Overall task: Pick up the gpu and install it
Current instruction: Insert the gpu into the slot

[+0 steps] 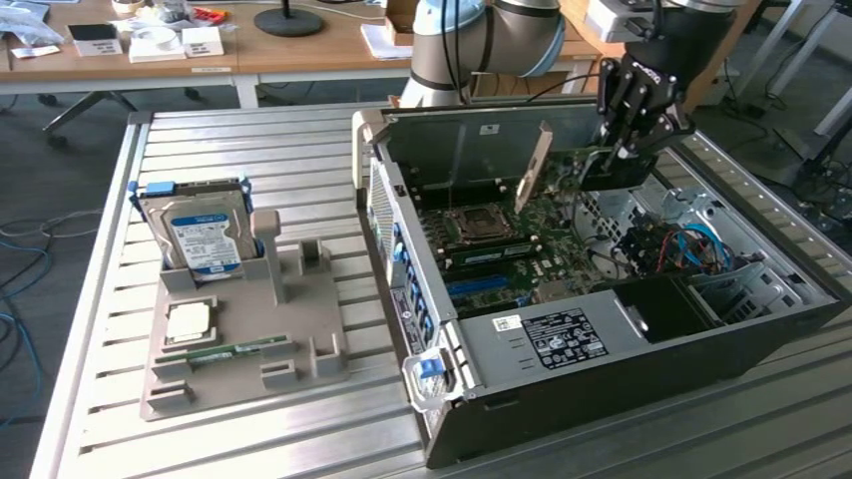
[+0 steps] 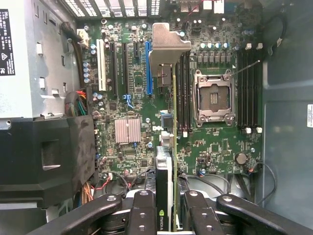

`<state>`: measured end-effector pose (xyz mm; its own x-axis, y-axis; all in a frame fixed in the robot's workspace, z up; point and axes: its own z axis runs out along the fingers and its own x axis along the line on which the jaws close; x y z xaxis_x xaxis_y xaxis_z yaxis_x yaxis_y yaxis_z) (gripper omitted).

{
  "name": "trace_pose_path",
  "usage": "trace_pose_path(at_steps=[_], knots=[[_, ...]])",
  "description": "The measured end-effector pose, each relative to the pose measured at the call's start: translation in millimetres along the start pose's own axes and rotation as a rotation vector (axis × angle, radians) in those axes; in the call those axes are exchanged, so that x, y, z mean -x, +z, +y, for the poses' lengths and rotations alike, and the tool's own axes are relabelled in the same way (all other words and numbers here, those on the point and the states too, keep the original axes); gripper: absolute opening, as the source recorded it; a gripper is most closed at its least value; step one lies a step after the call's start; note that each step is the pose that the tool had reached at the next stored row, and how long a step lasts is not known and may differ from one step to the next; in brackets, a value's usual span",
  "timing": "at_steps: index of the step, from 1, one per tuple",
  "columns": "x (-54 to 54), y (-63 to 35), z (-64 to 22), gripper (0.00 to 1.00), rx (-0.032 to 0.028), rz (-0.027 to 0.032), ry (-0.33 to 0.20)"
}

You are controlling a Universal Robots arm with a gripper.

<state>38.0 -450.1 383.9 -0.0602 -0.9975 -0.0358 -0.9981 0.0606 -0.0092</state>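
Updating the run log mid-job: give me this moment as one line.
pincer: shut on gpu | gpu: edge-on inside open case, above motherboard | blue slot: empty | hard drive: in holder outside case

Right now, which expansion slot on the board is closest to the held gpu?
The blue slot, right beside the gpu at its silver bracket. The two black slots and the white slot lie farther off, past it.
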Motion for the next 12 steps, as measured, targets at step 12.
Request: trace_pose_path(at_steps=[12], knots=[[-0.3,7.3,0.1,0.27,0.0001,0.0003,0.0]])
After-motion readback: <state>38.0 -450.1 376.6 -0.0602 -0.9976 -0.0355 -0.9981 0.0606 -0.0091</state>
